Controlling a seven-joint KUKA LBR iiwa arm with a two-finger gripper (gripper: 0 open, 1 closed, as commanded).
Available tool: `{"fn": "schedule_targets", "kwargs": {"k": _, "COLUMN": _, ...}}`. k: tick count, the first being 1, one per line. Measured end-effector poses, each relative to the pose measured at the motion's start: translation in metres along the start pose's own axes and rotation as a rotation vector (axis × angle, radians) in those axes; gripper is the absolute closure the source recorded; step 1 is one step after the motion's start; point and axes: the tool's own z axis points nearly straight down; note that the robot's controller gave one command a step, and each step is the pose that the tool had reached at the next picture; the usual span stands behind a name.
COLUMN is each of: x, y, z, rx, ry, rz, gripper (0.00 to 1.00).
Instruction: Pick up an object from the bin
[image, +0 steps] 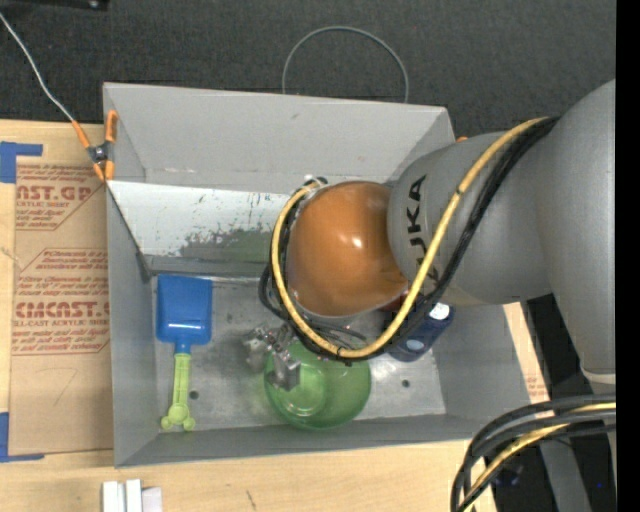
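Far left of the bin (128, 400): a toy scoop (184, 310) lies flat on the floor, with its square bright-blue blade toward the back wall and its pale-green handle pointing toward the near wall. It is well apart from the gripper.

Centre: the gripper (277, 360) is down low in the bin, its metal tip at the left rim of a green bowl (330, 400). The bowl is round, translucent and glossy. It sits mouth up against the near wall, just right of the bin's middle. Its back edge is hidden under the wrist. The metal tip overlaps the bowl's left rim, but I cannot tell whether it touches it. I also cannot tell whether the jaws are spread, pressed together or pinching the rim. From this angle the metal parts blur into one cluster.

Above the gripper: the orange cover (340, 255) on the wrist, looped by a yellow-and-black cable (432, 262).

Right: a dark-blue thing (428, 335) shows from under the arm (540, 220), near the bowl's right side. It is too hidden for me to say what it is.
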Motion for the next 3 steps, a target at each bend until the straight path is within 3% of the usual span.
{"fn": "schedule_targets", "kwargs": {"k": 1, "x": -0.003, "y": 0.002, "z": -0.038, "rx": -0.003, "ry": 0.013, "rz": 0.014, "gripper": 1.0}}
{"fn": "schedule_targets", "kwargs": {"k": 2, "x": -0.022, "y": 0.015, "z": 0.004, "rx": 0.0, "ry": -0.005, "rz": 0.003, "gripper": 1.0}}
{"fn": "schedule_targets", "kwargs": {"k": 3, "x": -0.014, "y": 0.016, "z": -0.04, "rx": -0.003, "ry": 0.011, "rz": -0.011, "gripper": 1.0}}
